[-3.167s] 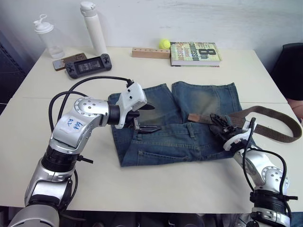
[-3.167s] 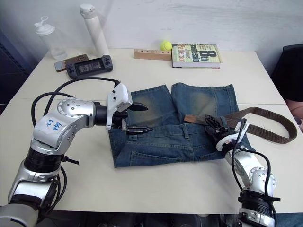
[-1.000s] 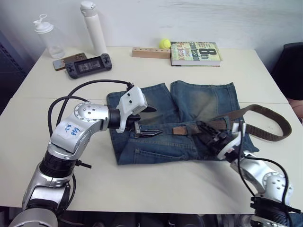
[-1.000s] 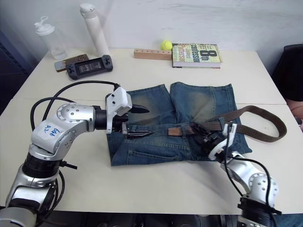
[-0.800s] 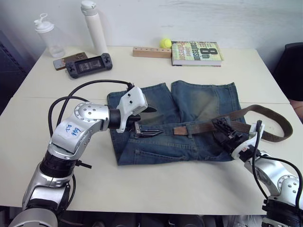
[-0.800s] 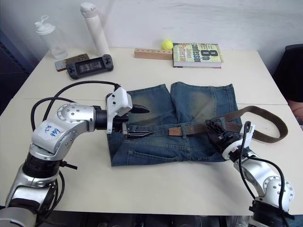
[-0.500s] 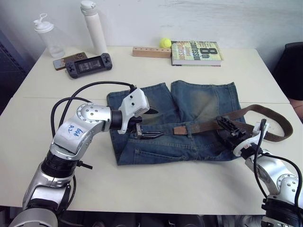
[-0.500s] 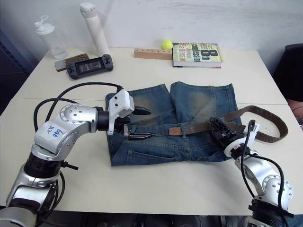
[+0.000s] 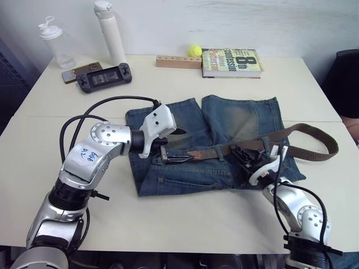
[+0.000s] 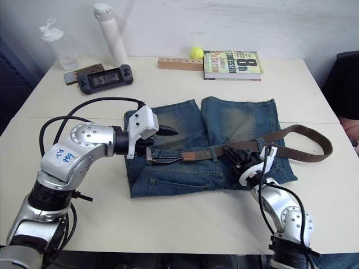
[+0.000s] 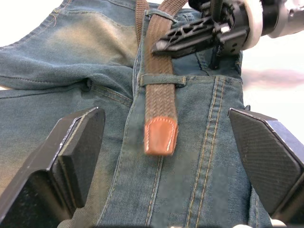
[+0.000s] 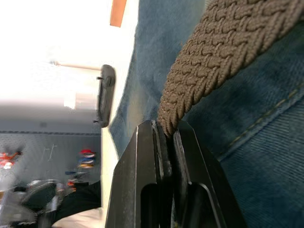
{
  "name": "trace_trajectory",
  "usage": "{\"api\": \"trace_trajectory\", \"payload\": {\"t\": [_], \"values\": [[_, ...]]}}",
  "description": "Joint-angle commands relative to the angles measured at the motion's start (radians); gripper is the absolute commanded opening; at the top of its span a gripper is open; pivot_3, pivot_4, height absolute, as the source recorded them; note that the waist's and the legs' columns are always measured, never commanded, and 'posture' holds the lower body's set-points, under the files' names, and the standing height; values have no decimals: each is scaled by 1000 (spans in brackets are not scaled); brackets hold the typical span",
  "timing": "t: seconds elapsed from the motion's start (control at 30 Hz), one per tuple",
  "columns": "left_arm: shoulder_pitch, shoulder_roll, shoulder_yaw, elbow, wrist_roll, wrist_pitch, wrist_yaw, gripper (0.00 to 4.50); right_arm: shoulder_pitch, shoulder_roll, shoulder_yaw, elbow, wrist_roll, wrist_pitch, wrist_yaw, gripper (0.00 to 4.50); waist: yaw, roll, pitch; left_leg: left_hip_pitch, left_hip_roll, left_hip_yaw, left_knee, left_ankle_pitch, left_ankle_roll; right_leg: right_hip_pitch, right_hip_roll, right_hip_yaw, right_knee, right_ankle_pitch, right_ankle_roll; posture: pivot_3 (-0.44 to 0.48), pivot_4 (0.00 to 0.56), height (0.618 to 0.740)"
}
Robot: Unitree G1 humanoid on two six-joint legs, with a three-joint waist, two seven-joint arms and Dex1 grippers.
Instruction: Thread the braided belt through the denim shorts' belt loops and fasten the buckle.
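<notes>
Left eye view: denim shorts [image 9: 224,140] spread flat at centre of the desk [image 9: 168,224], waistband toward the lower frame. Braided belt [image 9: 241,147] lies along the waistband; its tan leather tip [image 11: 160,137] sits just past one of the belt loops [image 11: 162,79], which crosses the strap. The remaining strap curves off the shorts to a loop on the desk at right of frame.

Right gripper [image 9: 245,158], centre-right: jaws clamped tight on the braided belt at the waistband, woven strap pinched between the fingers [image 12: 142,180].

Left gripper [image 9: 174,144], left of centre, above the waistband: jaws spread wide, empty, tip lying between and beyond them.

Upper frame: book [image 9: 231,61], yellow ball [image 9: 194,51], wooden block [image 9: 178,61], game console [image 9: 104,75], two bottles [image 9: 109,31].
</notes>
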Motion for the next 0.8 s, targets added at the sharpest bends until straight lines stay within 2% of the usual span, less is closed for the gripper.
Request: {"api": "trace_trajectory", "payload": {"t": [0.03, 0.07, 0.23, 0.4, 0.43, 0.53, 0.67, 0.73, 0.8], "values": [[-2, 10, 7, -11, 8, -17, -4, 4500, 5, 7, 41, -28, -57, -3, -2, 22, -6, 0, 0, 0, 0, 0, 0, 0, 0, 0, 0, 0, 0, 0, 0, 0, 150, 738], [-5, 11, 7, -5, 12, -21, -6, 4500, 6, 3, 44, -28, -62, 1, -5, 22, -8, 0, 0, 0, 0, 0, 0, 0, 0, 0, 0, 0, 0, 0, 0, 0, 150, 738], [-24, 25, -2, 31, 31, -50, -30, 4500, 0, -33, 9, -50, -22, 9, -10, 1824, -8, 0, 0, 0, 0, 0, -1, 0, -1, 0, 0, 0, 0, 0, 0, 0, 150, 738], [-52, 31, -24, 89, 67, -106, -70, 4500, 33, -178, 0, -141, 11, 83, 6, 4266, 0, 0, 0, 0, -1, 0, 0, 0, 0, 0, -1, 0, 0, 0, 0, 0, 150, 738], [-59, 32, -28, 102, 74, -117, -78, 4500, 43, -215, -2, -163, 18, 99, 12, 4445, 3, 0, 0, 0, -1, -1, 0, 0, 0, 0, -1, 0, -1, 0, 0, 0, 150, 738], [-79, 33, -33, 133, 87, -144, -103, 4500, 72, -332, -9, -226, 41, 147, 58, 4445, 8, 0, 0, -1, 0, -1, -1, 0, 0, 0, 0, 0, -2, 0, 0, 0, 150, 738], [-94, 42, -38, 161, 101, -172, -138, 4500, 92, -510, -38, -321, 53, 210, 190, 4445, 10, 0, 0, -1, 0, 0, -1, 0, 0, 0, 0, -1, -3, 0, 0, 0, 150, 738], [-98, 46, -42, 170, 108, -185, -155, 4500, 97, -610, -37, -389, -28, 227, 309, 4445, 12, -1, 1, -1, 0, 0, -1, 0, 0, 0, 0, -1, -6, 0, 0, 0, 150, 738], [-99, 56, -46, 171, 111, -201, -183, 4500, 113, -730, -1, -473, -188, 223, 459, 4445, 17, 0, 1, -1, 0, 0, -1, 0, 0, 0, 0, -1, -6, 0, 0, 0, 150, 738]]}}
